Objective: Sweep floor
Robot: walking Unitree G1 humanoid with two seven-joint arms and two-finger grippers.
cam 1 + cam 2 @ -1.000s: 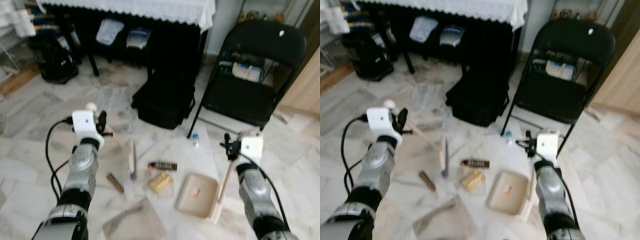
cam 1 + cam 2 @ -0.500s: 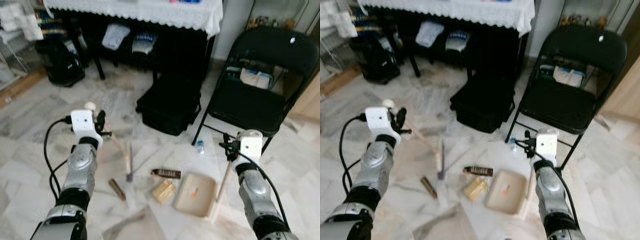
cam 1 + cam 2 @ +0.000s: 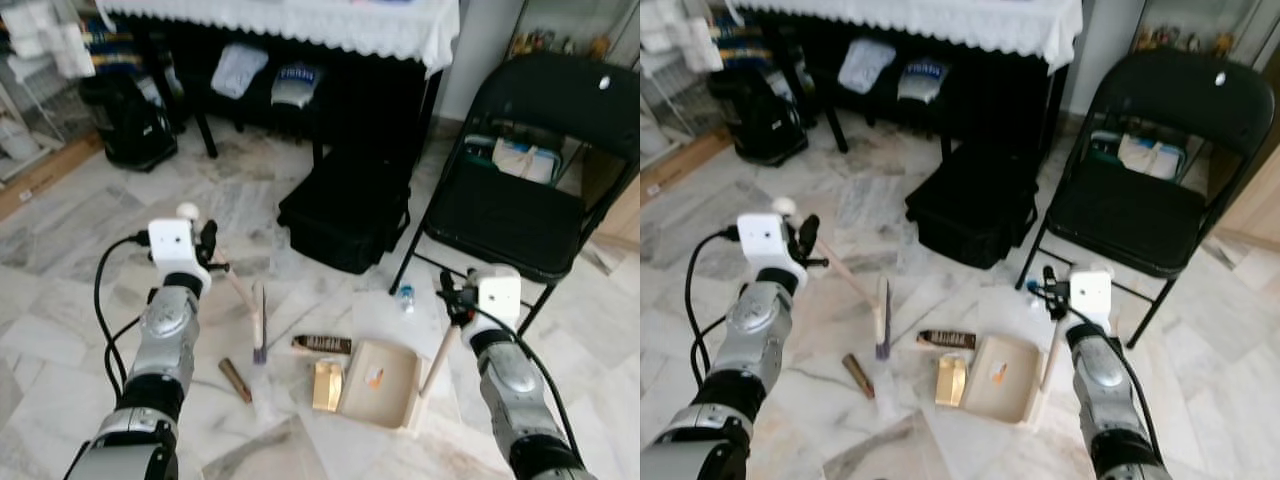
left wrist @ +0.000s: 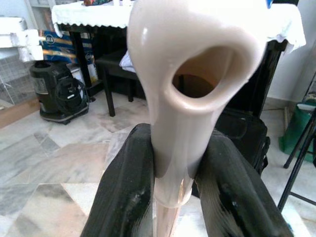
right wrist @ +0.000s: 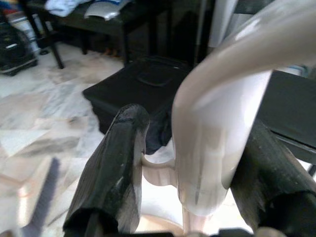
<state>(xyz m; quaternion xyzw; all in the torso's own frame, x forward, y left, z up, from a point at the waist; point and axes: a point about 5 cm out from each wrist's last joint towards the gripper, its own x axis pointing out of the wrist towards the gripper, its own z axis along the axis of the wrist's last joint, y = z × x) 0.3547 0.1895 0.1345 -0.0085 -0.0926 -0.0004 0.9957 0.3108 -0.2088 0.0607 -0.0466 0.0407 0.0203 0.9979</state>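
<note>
The orange speck [image 3: 373,377] in the dustpan [image 3: 398,410] is too small to identify. The folding chair [image 3: 530,215] is cut off at the right edge, its far right legs hidden. The white cloth's table [image 3: 290,22] runs past the top edge. Items under it sit in deep shadow.

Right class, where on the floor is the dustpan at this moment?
In the left eye view the dustpan lies on the floor toward the robot's right, in front of the black chair, with a yellow packet at its left edge.
</note>
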